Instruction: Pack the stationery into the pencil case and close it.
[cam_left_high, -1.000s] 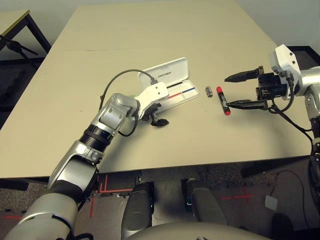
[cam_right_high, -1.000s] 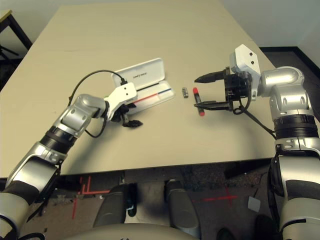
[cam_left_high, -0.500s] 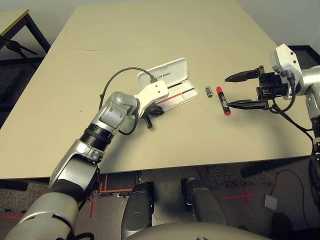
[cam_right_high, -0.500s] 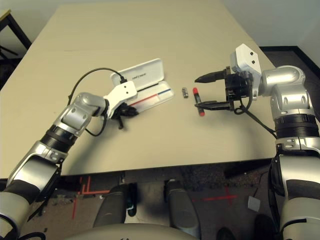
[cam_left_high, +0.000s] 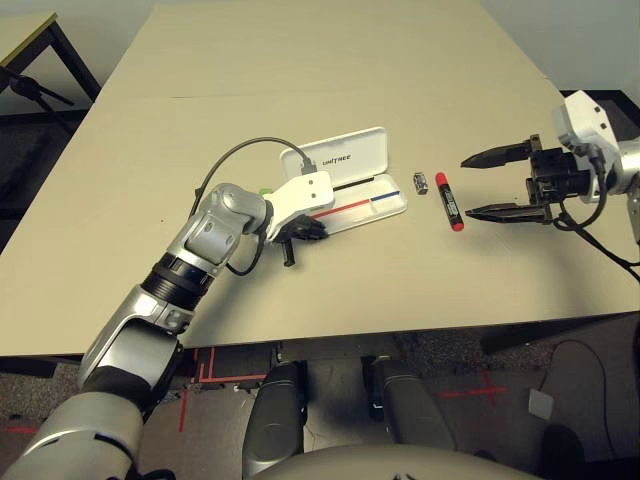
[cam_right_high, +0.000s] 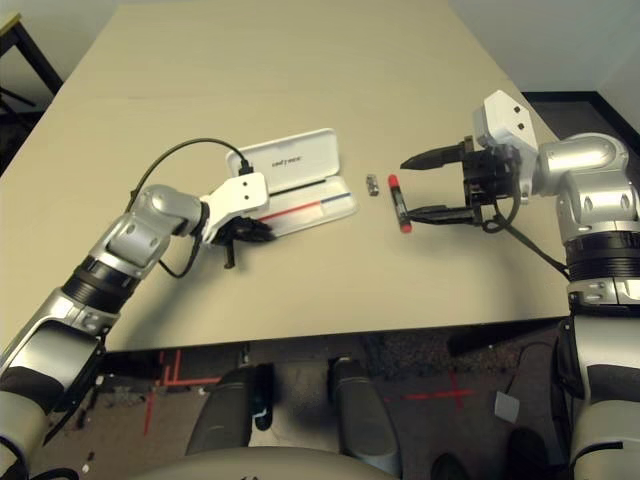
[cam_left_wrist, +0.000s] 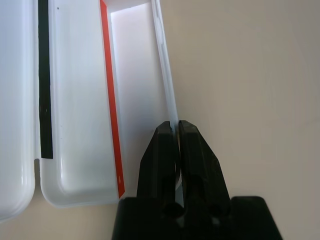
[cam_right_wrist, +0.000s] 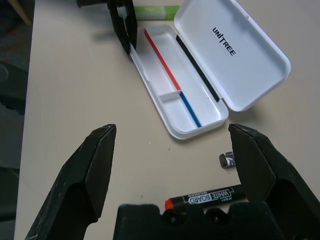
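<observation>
Pincer of the left arm (cam_left_wrist: 176, 131) is pressed together on the thin front wall of the flat white hard-plastic pencil case (cam_left_high: 385, 200), at the end of the tray nearest to that arm. The case lies open on the beige desk (cam_left_high: 300, 60), with its lid (cam_right_wrist: 235, 50) folded back flat on the far side of the tray.

Right pincer (cam_right_wrist: 175, 150) stands wide apart, holding nothing, and hovers well to the right of the case.

Just to the right of the case lies the tiny silver-black metal piece (cam_left_high: 421, 184), and just beyond that the red marker with black label (cam_left_high: 448, 200), both on the desk. Inside the tray, along its middle, runs a thin red-blue stripe (cam_right_wrist: 172, 80). Behind the left end of the case the flat light-green rectangular stick (cam_right_wrist: 156, 10) shows in part.

I judge the case to be light, stiff and smooth, so it may slide or tip when it is pulled by one thin wall; a low, steady hold there seems safest. The marker is rigid and round, so it can roll; taking it across the middle of the barrel looks best. The metal piece is very small and may slip out easily.
</observation>
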